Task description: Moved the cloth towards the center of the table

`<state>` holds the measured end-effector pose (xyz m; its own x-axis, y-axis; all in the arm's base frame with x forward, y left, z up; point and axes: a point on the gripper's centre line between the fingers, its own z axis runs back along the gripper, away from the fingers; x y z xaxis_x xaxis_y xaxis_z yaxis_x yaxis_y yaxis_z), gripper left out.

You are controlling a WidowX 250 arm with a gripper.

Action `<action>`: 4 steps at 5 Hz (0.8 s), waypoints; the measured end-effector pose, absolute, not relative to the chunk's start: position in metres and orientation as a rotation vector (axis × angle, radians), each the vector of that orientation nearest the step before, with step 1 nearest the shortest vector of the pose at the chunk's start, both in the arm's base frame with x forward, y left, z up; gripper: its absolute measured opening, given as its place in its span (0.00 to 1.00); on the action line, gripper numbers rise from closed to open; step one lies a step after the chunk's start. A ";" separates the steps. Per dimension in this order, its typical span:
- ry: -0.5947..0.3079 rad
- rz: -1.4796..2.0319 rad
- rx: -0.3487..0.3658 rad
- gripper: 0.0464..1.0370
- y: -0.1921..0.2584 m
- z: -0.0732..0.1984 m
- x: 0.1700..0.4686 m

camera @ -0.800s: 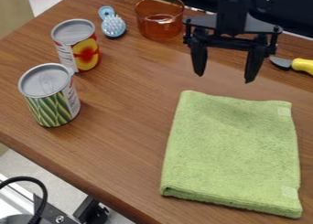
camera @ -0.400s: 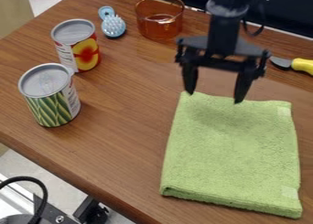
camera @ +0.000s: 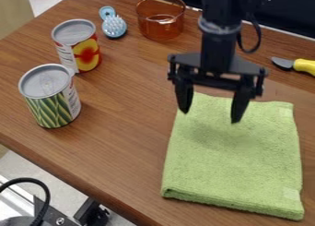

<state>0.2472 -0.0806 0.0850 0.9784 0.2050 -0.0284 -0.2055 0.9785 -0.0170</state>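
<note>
The tool hangs wide open and empty over the cloth, apparently lining up a grasp; next, lower and pinch the fabric

At the view's left, the peach can and the green-striped can stand upright near each other and make a barrier. From them to the cloth, the counter offers a wide bare strip where a hand could pass. Toward the far side, the orange glass vessel and the blue brush stop a low path. The pincer occupies the room above the cloth's far part.
</note>
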 end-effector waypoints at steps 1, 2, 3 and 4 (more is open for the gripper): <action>0.053 0.210 -0.017 0.91 -0.087 0.077 0.236; 0.036 0.217 -0.044 0.64 -0.090 0.072 0.237; 0.018 0.217 -0.074 0.35 -0.090 0.078 0.238; 0.009 0.234 -0.068 0.12 -0.092 0.078 0.236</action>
<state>0.2361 -0.0922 0.0785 0.9727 0.2316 -0.0171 -0.2322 0.9704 -0.0665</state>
